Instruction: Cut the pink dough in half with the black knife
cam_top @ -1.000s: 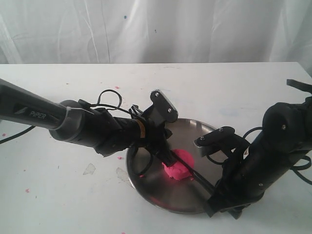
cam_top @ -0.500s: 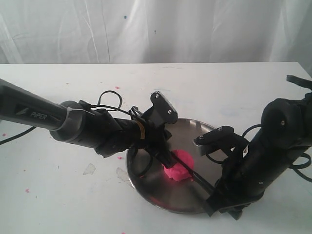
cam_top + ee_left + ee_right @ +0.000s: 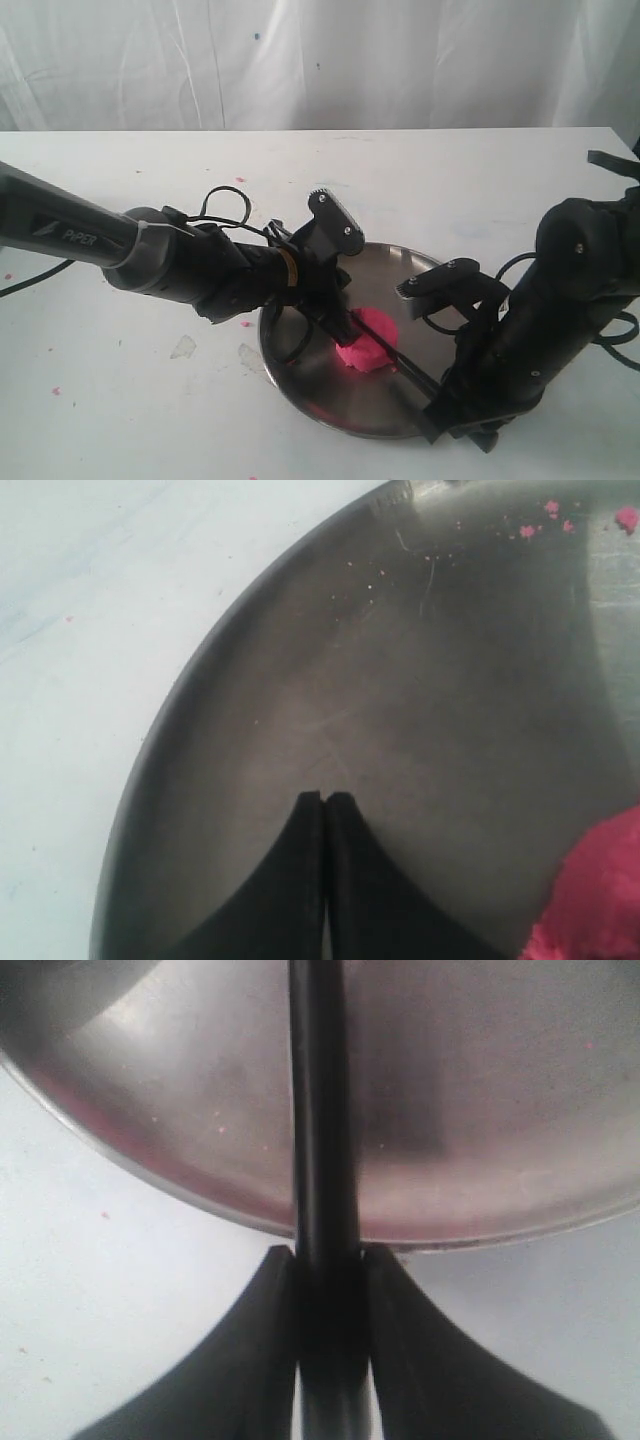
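Exterior view, item by item, all placed against the plate point(image 3: 330, 400). We list a round steel plate on a white table point(image 3: 120, 400). The dough point(image 3: 368, 340), a bright pink lump, sits on the plate a little off its middle, toward the left arm. The knife point(image 3: 400, 360) lies as a thin black line across the dough and runs out over the plate's near right rim. We find the right gripper point(image 3: 440, 415) at that rim, clamped on the knife's handle end. The left gripper point(image 3: 340, 320) reaches in over the plate's left rim, its tip just beside the dough.

Left wrist view: we note the two fingers point(image 3: 300, 880) pressed together with nothing between them, hanging over bare steel inside the plate's rim; a corner of the dough point(image 3: 600, 900) shows close by, and pink crumbs point(image 3: 545, 515) lie scattered near the rim.

Right wrist view: we record the knife point(image 3: 318, 1110) gripped between both fingers point(image 3: 262, 1360), crossing the plate's edge point(image 3: 150, 1175) onto the steel.
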`<control>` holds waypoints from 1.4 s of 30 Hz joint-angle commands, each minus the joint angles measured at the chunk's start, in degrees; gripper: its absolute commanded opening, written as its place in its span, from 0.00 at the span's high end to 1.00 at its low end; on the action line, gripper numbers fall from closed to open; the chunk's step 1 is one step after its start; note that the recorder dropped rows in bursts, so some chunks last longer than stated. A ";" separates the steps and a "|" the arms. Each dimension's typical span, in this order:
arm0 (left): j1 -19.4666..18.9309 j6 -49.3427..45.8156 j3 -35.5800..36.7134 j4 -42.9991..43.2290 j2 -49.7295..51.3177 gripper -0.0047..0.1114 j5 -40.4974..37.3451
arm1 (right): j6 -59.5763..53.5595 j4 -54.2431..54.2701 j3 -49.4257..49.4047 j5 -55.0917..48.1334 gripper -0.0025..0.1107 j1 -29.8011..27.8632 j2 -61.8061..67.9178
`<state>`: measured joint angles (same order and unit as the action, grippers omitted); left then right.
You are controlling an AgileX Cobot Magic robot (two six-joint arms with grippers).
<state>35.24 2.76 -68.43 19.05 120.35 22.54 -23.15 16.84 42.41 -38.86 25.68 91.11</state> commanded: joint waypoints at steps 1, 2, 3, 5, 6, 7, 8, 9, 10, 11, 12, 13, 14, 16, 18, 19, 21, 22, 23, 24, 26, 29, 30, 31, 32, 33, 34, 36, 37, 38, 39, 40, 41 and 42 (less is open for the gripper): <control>0.13 0.34 0.39 0.27 0.17 0.96 -1.01 | 0.27 -0.62 1.14 -1.30 0.82 0.11 0.11; 0.13 0.34 0.39 0.27 0.17 0.96 -1.01 | 0.27 -0.60 1.27 -1.56 0.82 0.11 0.11; 0.13 0.34 0.39 0.27 0.17 0.96 -1.01 | 0.27 -0.78 1.52 -2.00 0.82 0.11 0.27; 0.13 0.34 0.39 0.27 0.17 0.96 -1.01 | 0.27 -0.78 1.64 -2.00 0.81 0.11 0.26; 0.13 0.34 0.39 0.27 0.17 0.96 -1.01 | 0.27 -0.78 1.64 -2.00 0.81 0.11 0.26; 0.13 0.34 0.39 0.27 0.17 0.96 -1.01 | 0.27 -0.78 1.64 -2.38 0.81 0.11 0.26; 0.13 0.34 0.39 0.27 0.17 0.96 -1.01 | 0.27 -0.89 1.64 -2.71 0.81 0.11 0.26; 0.13 0.34 0.39 0.27 0.17 0.96 -1.01 | 0.27 -0.86 1.64 -2.83 0.81 0.11 0.26; 0.13 0.34 0.39 0.27 0.17 0.96 -1.01 | 0.27 -0.86 1.52 -2.86 0.81 0.11 0.26; 0.13 0.34 0.39 0.27 0.17 0.96 -1.01 | 0.27 -0.86 1.52 -2.95 0.82 0.11 0.26; 0.13 0.34 0.39 0.27 0.17 0.96 -1.01 | 0.27 -0.86 1.52 -3.09 0.82 0.11 0.26; 0.13 0.34 0.39 0.27 0.17 0.96 -1.01 | 0.27 -0.86 1.52 -3.09 0.82 0.11 0.29; 0.13 0.34 0.39 0.27 0.17 0.96 -1.01 | 0.27 -0.86 1.52 -3.14 0.83 0.11 0.38; 0.13 0.34 0.39 0.27 0.17 0.96 -1.01 | 0.27 -0.86 1.52 -3.23 0.85 0.11 0.41; 0.13 0.34 0.39 0.27 0.17 0.96 -1.01 | 0.27 -0.86 1.52 -3.23 0.87 0.11 0.41; 0.13 0.34 0.39 0.27 0.17 0.96 -1.01 | 0.27 -0.86 1.52 -3.23 0.89 0.11 0.41; 0.13 0.11 0.39 0.27 0.17 0.96 -1.01 | 0.27 -0.86 1.52 -3.23 0.91 0.11 0.41; 0.13 0.11 0.39 0.27 0.17 0.96 -1.01 | 0.27 -0.86 1.52 -3.23 0.91 0.11 0.41; 0.13 0.11 0.39 0.27 0.17 0.96 -1.01 | 0.27 -0.86 1.52 -3.23 0.92 0.11 0.41; 0.13 0.11 0.39 0.27 0.17 0.96 -1.01 | 0.27 -0.86 1.52 -3.23 0.93 0.11 0.41; 0.13 0.11 0.39 0.27 0.17 0.96 -1.01 | 0.27 -0.92 1.52 -3.23 0.93 0.11 0.41; 0.13 0.10 0.39 0.27 0.17 0.96 -0.91 | 0.27 -0.92 1.52 -3.36 0.93 0.11 0.41; 0.13 0.10 0.39 0.27 0.17 0.96 -0.91 | 0.27 -1.01 1.52 -3.61 0.93 0.11 0.41; 0.13 0.10 0.39 0.27 0.17 0.96 -0.91 | 0.27 -1.01 1.52 -3.75 0.93 0.11 0.41; 0.13 0.10 0.39 0.27 0.17 0.96 -0.91 | 0.27 -1.01 1.52 -3.87 0.93 0.11 0.51; 0.13 0.10 0.39 0.27 0.17 0.96 -0.91 | 0.27 -1.01 1.52 -4.10 0.93 0.11 0.51; 0.13 0.10 0.39 0.27 0.17 0.96 -0.91 | 0.27 -1.01 1.52 -4.22 0.93 0.11 0.51; 0.13 0.10 0.39 0.27 0.17 0.96 -0.91 | 0.27 -1.21 1.52 -4.21 0.93 0.11 1.09; 0.13 0.10 0.39 0.27 0.17 0.96 -0.91 | 0.27 -1.47 1.52 -4.34 0.93 0.11 1.82; 0.13 0.10 0.39 0.27 0.17 0.96 -0.91 | 0.27 -1.56 1.52 -4.71 0.93 0.11 2.77; 0.13 0.10 0.39 0.27 0.17 0.96 -0.91 | 0.27 -1.56 1.52 -5.11 0.93 0.11 3.55; 0.13 0.10 0.39 0.27 0.17 0.96 -0.91 | 0.27 -1.41 1.64 -5.72 0.93 0.11 4.35; 0.13 0.10 0.39 0.27 0.17 0.96 -0.91 | 0.27 -0.97 1.88 -6.32 0.93 0.11 4.85; 0.13 0.10 0.39 0.27 0.17 0.96 -0.91 | 0.27 -0.86 2.16 -6.67 0.93 0.11 5.00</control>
<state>35.24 2.66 -68.43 19.05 120.35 22.42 -22.93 15.92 44.04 -43.39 25.68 95.02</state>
